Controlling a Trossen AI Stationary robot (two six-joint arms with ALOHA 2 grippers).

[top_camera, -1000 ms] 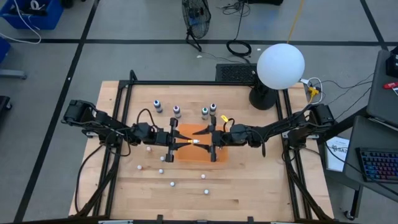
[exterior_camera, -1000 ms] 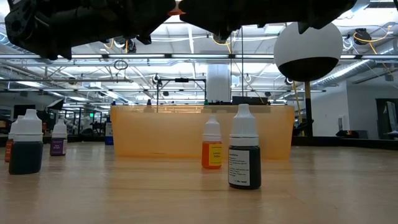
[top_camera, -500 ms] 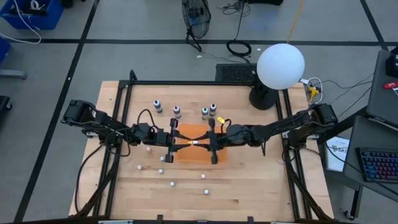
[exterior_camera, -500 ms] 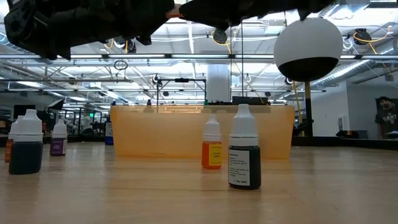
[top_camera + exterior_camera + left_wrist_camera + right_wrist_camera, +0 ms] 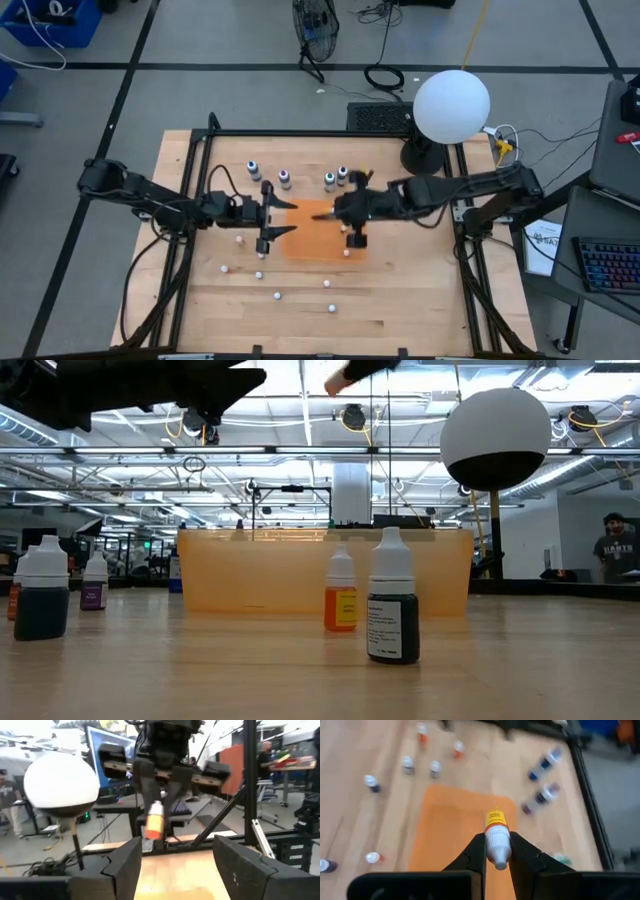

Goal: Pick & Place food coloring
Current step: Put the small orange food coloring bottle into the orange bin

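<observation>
Right end effector (image 5: 497, 851) is pinching an orange-labelled bottle (image 5: 496, 837) above the orange tray (image 5: 318, 240); left end effector (image 5: 175, 865) is hanging parted, empty; four bottles (image 5: 284, 179) are standing behind on the counter (image 5: 400, 300).

The table (image 5: 400, 290) is surfaced in pale, matt wood grain. The orange bin (image 5: 300, 575) looks translucent plastic. The bottles (image 5: 393, 610) appear glossy plastic, labelled in paper.

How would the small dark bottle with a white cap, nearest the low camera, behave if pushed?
The small dark bottle stands tall on a narrow base, so a push near its cap would probably tip it. Its body looks round, so it may then roll across the wooden table. Being tiny, it is likely light.
</observation>
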